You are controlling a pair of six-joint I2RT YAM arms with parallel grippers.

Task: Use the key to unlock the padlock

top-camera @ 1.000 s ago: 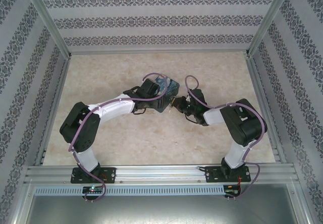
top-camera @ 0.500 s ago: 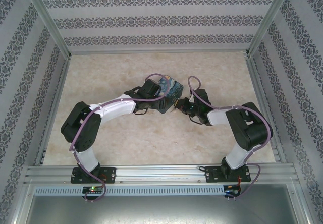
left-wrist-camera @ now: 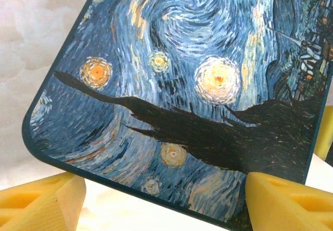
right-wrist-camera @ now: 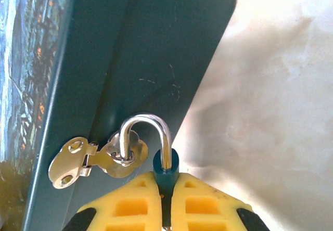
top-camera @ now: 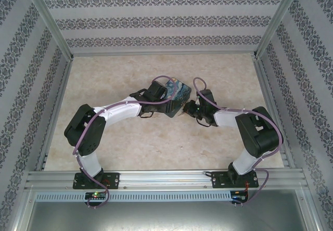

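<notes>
the right end effector (right-wrist-camera: 166, 192) pinches the teal padlock (right-wrist-camera: 166, 167); its shackle (right-wrist-camera: 143, 117) loops through the box's (right-wrist-camera: 156, 49) brassy hasp (right-wrist-camera: 78, 161), pale surface (right-wrist-camera: 270, 111) right of the box.

Box (left-wrist-camera: 197, 85): lid printed with a swirling starry-night painting in blues, with yellow-orange orbs and a black streak. Its side wall is plain dark teal.

Padlock (right-wrist-camera: 165, 169): teal-blue body. Shackle (right-wrist-camera: 148, 119) is silvery, hasp (right-wrist-camera: 86, 161) brassy.

Fingers (left-wrist-camera: 41, 202) of left gripper (left-wrist-camera: 164, 202) and right gripper (right-wrist-camera: 165, 189): yellow.

Table (top-camera: 156, 148): beige, marbled.

Walls (top-camera: 166, 20): pale, with dark floral bands.

2 arms (top-camera: 122, 108): white and black, with purple cables (top-camera: 87, 133).
</notes>
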